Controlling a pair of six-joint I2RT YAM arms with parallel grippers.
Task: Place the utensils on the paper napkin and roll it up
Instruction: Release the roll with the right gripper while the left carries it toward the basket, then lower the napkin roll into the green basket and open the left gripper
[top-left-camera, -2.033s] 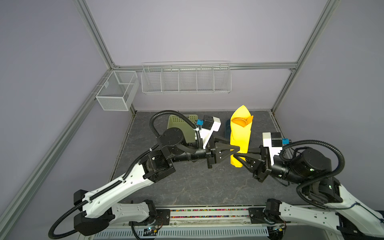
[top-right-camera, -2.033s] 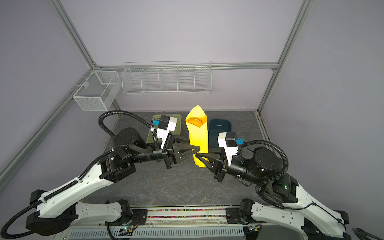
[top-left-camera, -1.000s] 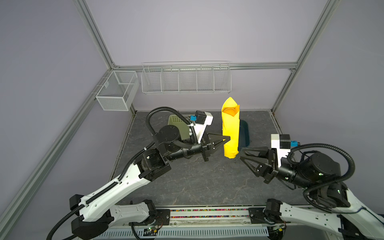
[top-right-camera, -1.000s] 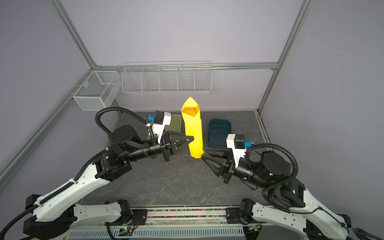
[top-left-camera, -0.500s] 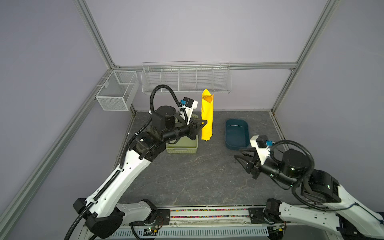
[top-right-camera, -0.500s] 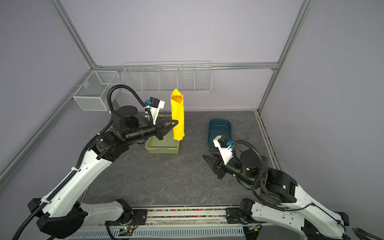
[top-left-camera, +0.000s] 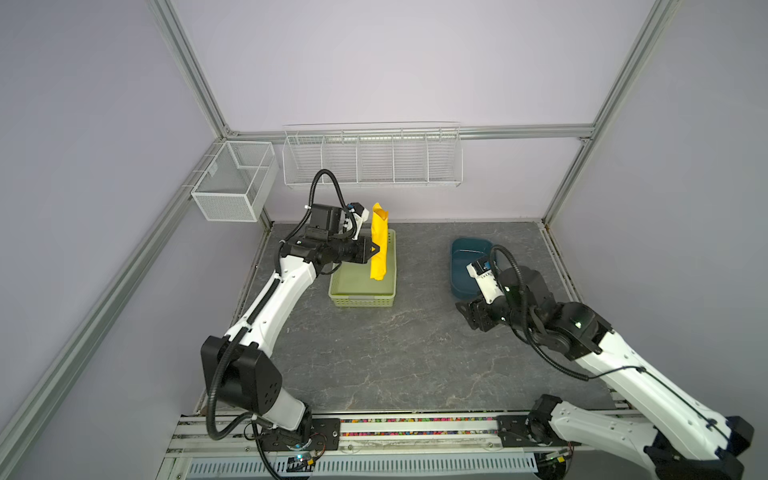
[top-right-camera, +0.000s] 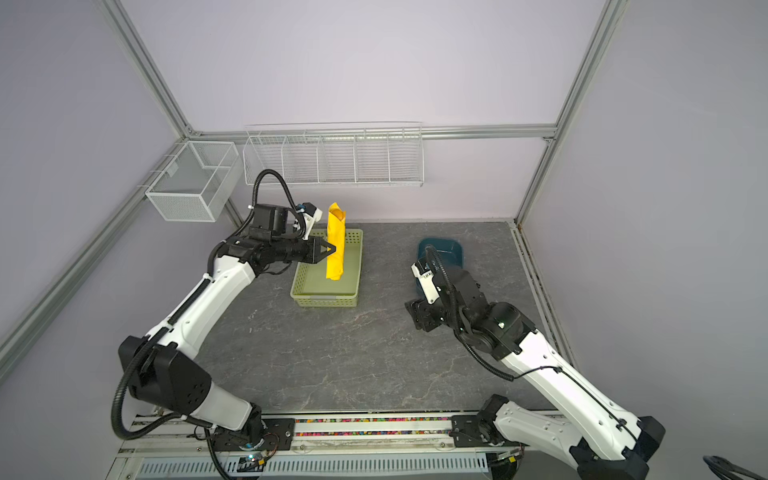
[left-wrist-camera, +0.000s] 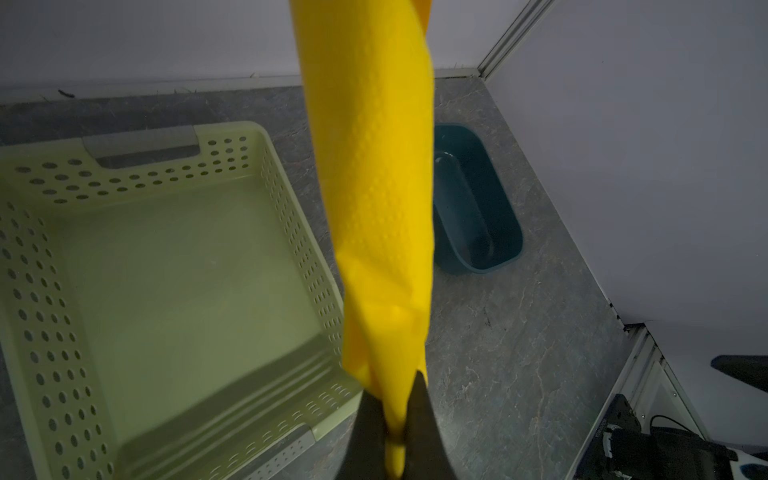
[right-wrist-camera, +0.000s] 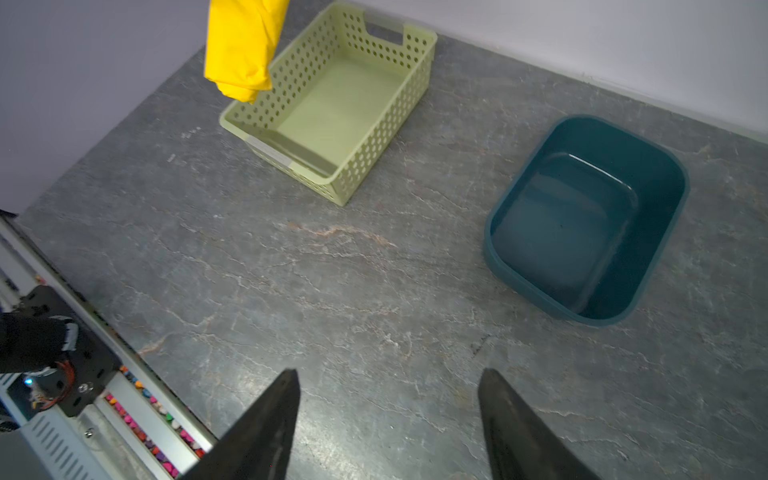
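1. Jaws on the left arm are pinching the rolled paper napkin (top-left-camera: 380, 266) about halfway up. They hold it upright over the green basket (top-left-camera: 361, 297), and its lower end hangs clear above the basket floor.
2. Right jaws are spread wide and empty, well above the bare tabletop (top-left-camera: 395, 353) beside the blue tub (top-left-camera: 465, 249).
3. Orange peeks from the roll's open top, likely the utensils (top-right-camera: 338, 215) inside.
4. My read is that it's a light bundle: soft, crushable paper around a stiff, slick core.
5. Held upright, the cutlery could slide out of the lower end, though that end looks crumpled shut.
6. The best hold seems to be mid-length, squeezing through the paper onto the handles. Pinching a loose paper edge would likely tear or unroll it.
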